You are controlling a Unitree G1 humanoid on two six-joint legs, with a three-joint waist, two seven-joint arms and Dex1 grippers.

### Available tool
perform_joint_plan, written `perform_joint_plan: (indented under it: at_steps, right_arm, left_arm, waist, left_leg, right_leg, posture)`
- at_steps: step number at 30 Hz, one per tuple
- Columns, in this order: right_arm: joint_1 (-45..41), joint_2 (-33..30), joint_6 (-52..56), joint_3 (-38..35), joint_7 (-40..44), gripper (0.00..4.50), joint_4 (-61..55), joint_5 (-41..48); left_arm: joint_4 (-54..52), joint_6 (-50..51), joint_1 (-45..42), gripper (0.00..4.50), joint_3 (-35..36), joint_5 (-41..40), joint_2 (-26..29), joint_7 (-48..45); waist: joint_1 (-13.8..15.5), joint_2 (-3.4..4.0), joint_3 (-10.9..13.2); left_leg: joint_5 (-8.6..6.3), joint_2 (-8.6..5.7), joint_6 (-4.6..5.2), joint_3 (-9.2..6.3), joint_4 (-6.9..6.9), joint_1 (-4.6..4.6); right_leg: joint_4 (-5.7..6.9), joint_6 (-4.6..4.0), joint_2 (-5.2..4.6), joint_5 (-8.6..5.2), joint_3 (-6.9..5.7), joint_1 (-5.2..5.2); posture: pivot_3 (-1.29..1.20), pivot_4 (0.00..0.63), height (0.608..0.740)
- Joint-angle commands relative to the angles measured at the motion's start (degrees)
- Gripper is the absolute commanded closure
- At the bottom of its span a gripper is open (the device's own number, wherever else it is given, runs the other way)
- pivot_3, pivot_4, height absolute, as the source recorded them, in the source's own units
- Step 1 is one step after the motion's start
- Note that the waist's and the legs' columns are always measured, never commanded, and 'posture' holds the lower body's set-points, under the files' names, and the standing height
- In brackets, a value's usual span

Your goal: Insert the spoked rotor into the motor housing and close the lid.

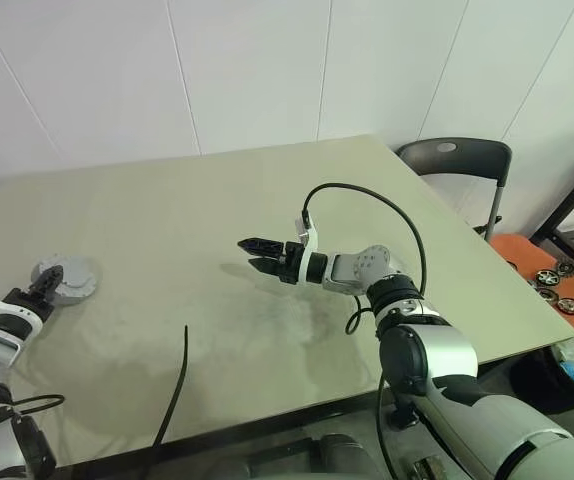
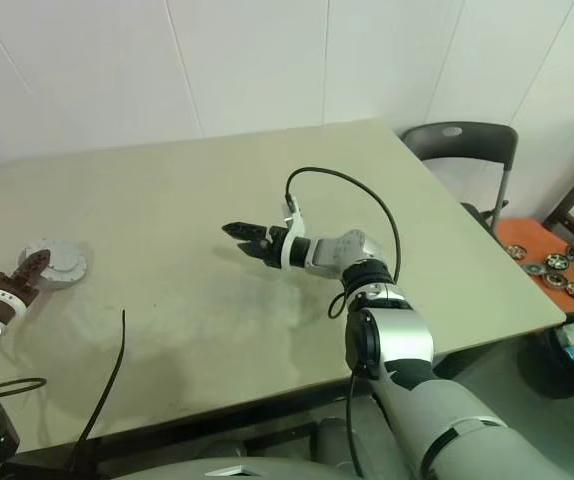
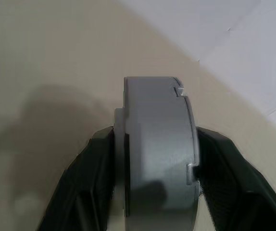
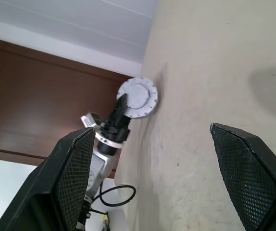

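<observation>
My left gripper [image 1: 39, 291] fingers clamp the closed motor housing [image 1: 67, 277] edgewise at the counter [image 1: 187, 210] far-left edge; a slip drops it onto the counter. Right gripper [image 1: 259, 254] fingers apart, empty.

Silver-grey arm segments with black joints; a black cable [image 1: 367, 195] loops behind the right gripper [image 1: 254, 254], whose fingers are black.

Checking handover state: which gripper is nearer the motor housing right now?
Left. The left gripper is clamped on the motor housing at the table's left edge; the right gripper hovers open mid-table, well away.
</observation>
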Motion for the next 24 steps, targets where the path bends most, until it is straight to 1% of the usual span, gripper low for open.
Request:
perform_joint_plan:
  at_steps: [1, 5, 8, 10, 11, 14, 15, 17, 20, 24]
  right_arm:
    - [-1.6, 0.0, -0.7, -0.3, 0.4, 0.51, -0.8, 0.4]
    - [-1.5, 0.0, -1.0, -0.3, 0.0, 0.51, -0.8, 0.3]
    - [-1.5, 0.2, -1.5, -0.3, -0.1, 0.51, -0.5, 0.2]
    - [-1.6, 0.3, -1.8, -0.3, -0.2, 0.46, -0.1, 0.2]
    - [-1.6, 0.4, -1.9, -0.3, -0.3, 0.46, 0.0, 0.1]
    - [-1.8, 0.5, -2.1, -0.4, -0.3, 0.46, 0.3, 0.2]
    - [-1.9, 0.6, -2.2, -0.4, -0.3, 0.46, 0.4, 0.3]
    - [-2.0, 0.7, -2.3, -0.4, -0.3, 0.46, 0.7, 0.2]
    - [-2.2, 1.0, -2.2, -0.1, 0.3, 0.46, 0.8, 0.2]
    - [-2.4, 1.7, -2.6, 0.2, 0.5, 0.46, 1.4, -0.2]
  left_arm:
    - [4.2, -4.1, -1.9, 2.15, -0.9, 3.7, 2.0, 0.9]
    - [7.7, -6.9, -2.2, 2.15, -2.8, 7.2, 2.7, 2.3]
    - [9.2, -7.5, -1.9, 2.15, -2.7, 8.0, 3.7, 2.8]
    - [9.7, -7.4, -1.3, 1.6, -2.5, 8.1, 4.2, 1.7]
    - [9.7, -7.3, -0.8, 1.38, -2.4, 8.2, 4.4, 0.8]
    - [10.9, -7.6, 0.4, 0.48, -2.4, 9.7, 5.5, 3.5]
    - [11.0, -7.4, 0.7, 0.09, -2.1, 9.7, 5.8, 2.9]
    - [10.9, -7.0, 1.5, 0.04, -1.3, 9.2, 6.4, 1.5]
    - [10.7, -7.0, 4.0, 0.04, 1.1, 8.0, 8.6, 0.4]
    - [10.6, -6.7, 6.1, 0.04, 3.0, 7.4, 9.9, 0.0]
  waist:
    - [0.1, -0.02, 0.0]
    - [-0.4, 0.12, -0.1]
    - [-1.2, 0.15, -0.1]
    - [-1.6, 0.18, -0.1]
    - [-1.9, 0.18, -0.1]
    - [-1.9, 0.19, 0.0]
    - [-1.8, 0.13, 0.0]
    - [-1.5, 0.09, 0.0]
    - [-1.5, 0.09, 0.0]
    - [-1.2, 0.09, 0.0]
  left_leg:
    - [0.01, 0.0, -0.01, -0.01, 0.0, -0.01]
    - [0.05, 0.03, -0.09, 0.0, 0.0, 0.04]
    - [0.06, 0.11, -0.1, 0.0, -0.01, 0.24]
    - [0.06, 0.18, -0.09, 0.07, -0.05, 0.64]
    - [0.05, 0.21, -0.08, 0.14, -0.13, 0.76]
    - [0.06, 0.28, -0.08, 0.11, -0.14, 0.96]
    - [0.06, 0.28, -0.08, 0.09, -0.09, 0.91]
    - [0.06, 0.29, -0.09, 0.01, -0.05, 0.82]
    - [0.06, 0.24, -0.09, 0.07, -0.05, 0.77]
    - [0.05, 0.24, -0.09, 0.12, -0.08, 0.64]
  right_leg:
    - [0.03, 0.0, -0.01, 0.01, 0.0, -0.03]
    - [0.15, -0.06, -0.02, 0.1, 0.02, -0.06]
    - [0.32, -0.11, 0.03, 0.15, 0.01, 0.02]
    - [0.47, -0.08, 0.06, 0.13, -0.01, 0.23]
    - [0.56, 0.09, 0.07, 0.02, -0.01, 0.38]
    - [0.65, 0.11, 0.2, 0.01, -0.12, 0.41]
    - [0.69, 0.11, 0.19, 0.01, -0.18, 0.36]
    - [0.76, -0.11, 0.15, 0.14, -0.21, 0.26]
    - [0.74, -0.11, 0.07, 0.15, -0.11, 0.2]
    - [0.66, -0.09, 0.01, 0.13, -0.07, 0.09]
  posture:
    - [0.0, 0.0, 0.74]
    - [0.0, 0.0, 0.74]
    - [0.0, 0.0, 0.74]
    - [0.0, 0.0, 0.74]
    - [0.0, 0.0, 0.74]
    - [0.0, 0.0, 0.74]
    - [0.0, 0.0, 0.74]
    - [0.0, 0.0, 0.74]
    - [0.0, 0.0, 0.74]
    - [0.0, 0.0, 0.74]
